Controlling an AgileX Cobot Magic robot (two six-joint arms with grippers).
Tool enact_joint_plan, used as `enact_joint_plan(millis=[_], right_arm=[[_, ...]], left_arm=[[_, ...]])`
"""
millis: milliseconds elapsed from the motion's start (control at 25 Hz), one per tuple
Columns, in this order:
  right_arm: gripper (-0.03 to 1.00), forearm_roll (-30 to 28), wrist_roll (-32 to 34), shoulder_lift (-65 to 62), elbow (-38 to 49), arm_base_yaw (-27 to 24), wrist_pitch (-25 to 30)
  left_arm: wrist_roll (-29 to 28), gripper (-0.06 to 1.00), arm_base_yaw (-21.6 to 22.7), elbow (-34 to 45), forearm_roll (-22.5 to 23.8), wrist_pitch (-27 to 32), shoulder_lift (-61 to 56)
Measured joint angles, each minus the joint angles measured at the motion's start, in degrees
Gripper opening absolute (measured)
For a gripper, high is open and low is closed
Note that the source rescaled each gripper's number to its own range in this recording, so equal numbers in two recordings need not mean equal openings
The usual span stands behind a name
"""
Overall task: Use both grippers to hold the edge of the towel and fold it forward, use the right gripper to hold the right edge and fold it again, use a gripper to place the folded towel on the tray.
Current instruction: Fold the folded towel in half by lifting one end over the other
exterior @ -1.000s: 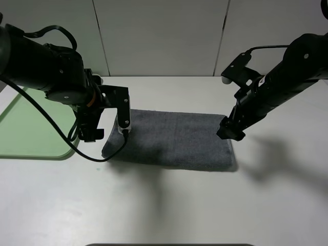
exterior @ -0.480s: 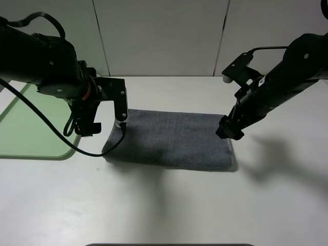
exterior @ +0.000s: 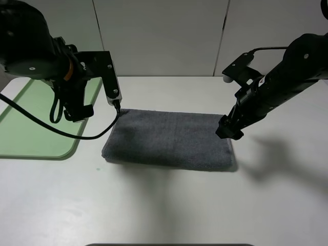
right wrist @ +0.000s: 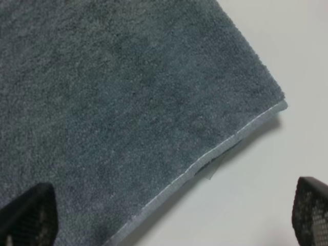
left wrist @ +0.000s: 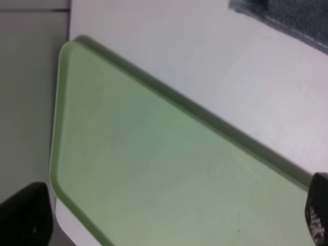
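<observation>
Dark grey terry-cloth towel (exterior: 169, 139) lies mid white table (exterior: 164, 205); black left gripper (exterior: 96, 105) gapes empty over the pale green plastic tray (exterior: 31, 133); black right gripper (exterior: 229, 128) gapes at the towel's right edge; a one-layer pinch could unfold it.

The left arm (exterior: 31, 56) is bulky with a black housing. It has an orange band (exterior: 68, 72) near the wrist and a looped black cable (exterior: 61, 134). Its fingers (exterior: 111, 82) have blocky black tips. The right arm (exterior: 287, 72) is slim, black and segmented, with a thin cable (exterior: 266, 48) and blocky, mesh-textured fingertips (right wrist: 311, 207).
</observation>
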Motion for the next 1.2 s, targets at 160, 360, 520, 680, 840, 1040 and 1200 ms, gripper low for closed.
enact_joint_plan(millis=[160, 360, 520, 680, 840, 1040, 1200], right_arm=[[1.0, 0.0, 0.0, 0.0, 0.0, 0.0, 0.0], [1.0, 0.0, 0.4, 0.0, 0.0, 0.0, 0.0], [1.0, 0.0, 0.4, 0.0, 0.0, 0.0, 0.0], [1.0, 0.0, 0.4, 0.0, 0.0, 0.0, 0.0], [1.0, 0.0, 0.4, 0.0, 0.0, 0.0, -0.1], [1.0, 0.0, 1.1, 0.0, 0.0, 0.0, -0.1], [1.0, 0.1, 1.8, 0.0, 0.0, 0.0, -0.1]], left_arm=[[-0.2, 1.0, 0.0, 0.0, -3.2, 1.4, -3.2], [-0.3, 1.0, 0.0, 0.0, -7.4, 2.3, -6.4], [-0.3, 1.0, 0.0, 0.0, -9.6, 5.3, -8.4], [-0.4, 1.0, 0.0, 0.0, -13.0, 7.5, -10.2], [-0.4, 1.0, 0.0, 0.0, -17.6, 8.3, -12.2], [-1.0, 1.0, 0.0, 0.0, -20.8, 9.2, -14.6], [-1.6, 1.0, 0.0, 0.0, -21.3, 9.7, -16.0]])
